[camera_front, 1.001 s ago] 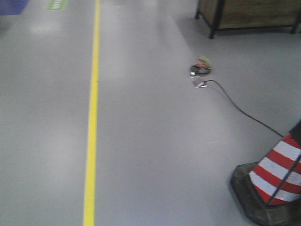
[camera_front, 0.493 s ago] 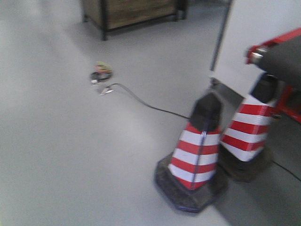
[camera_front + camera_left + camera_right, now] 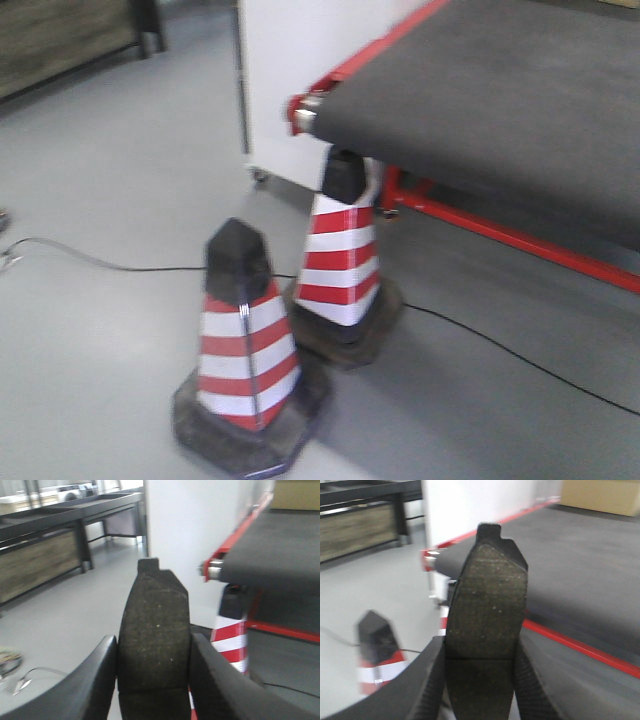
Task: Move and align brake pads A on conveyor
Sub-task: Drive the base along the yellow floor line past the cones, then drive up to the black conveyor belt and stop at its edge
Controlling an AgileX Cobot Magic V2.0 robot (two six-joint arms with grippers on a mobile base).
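Two brake pads carried to the conveyor (image 3: 500, 110)

My left gripper (image 3: 153, 639) is clamped on one brake pad (image 3: 155, 605) and my right gripper (image 3: 479, 645) on a second pad (image 3: 487, 595). Each is pinched upright by its long edges, and neither is on the belt. Both look stiff, dense and gritty, so a low edge grip should not slip.
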